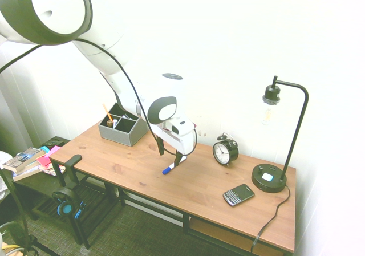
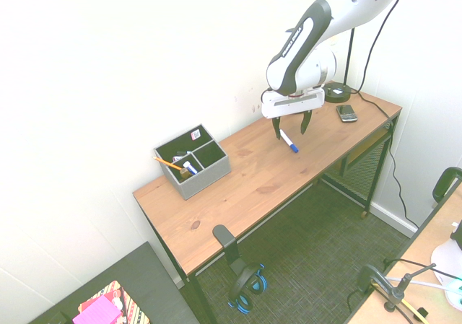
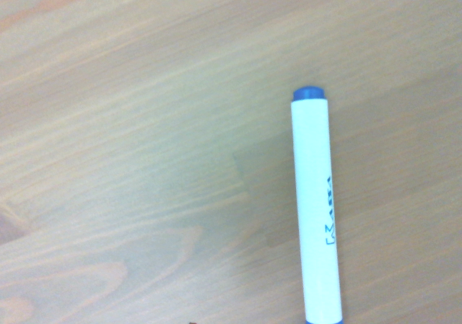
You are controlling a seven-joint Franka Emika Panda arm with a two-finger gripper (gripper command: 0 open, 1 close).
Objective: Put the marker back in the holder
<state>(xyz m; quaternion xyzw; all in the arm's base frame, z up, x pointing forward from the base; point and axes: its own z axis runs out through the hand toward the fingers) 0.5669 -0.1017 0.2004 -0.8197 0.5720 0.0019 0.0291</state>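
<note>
The step in hand looks like the reach for the pickup. Left to right in the first exterior view: the holder (image 1: 123, 129), a grey box with dark divided compartments, sits at the surface's (image 1: 142, 179) far left, about ten o'clock from the marker (image 1: 173, 166). The marker, a slim smooth white barrel with a blue cap, lies flat on the grained wood under the gripper (image 1: 169, 153), whose jaws stand wide astride it, holding nothing. Next, probably: lower, close across the barrel, lift, and carry it towards the holder.
</note>
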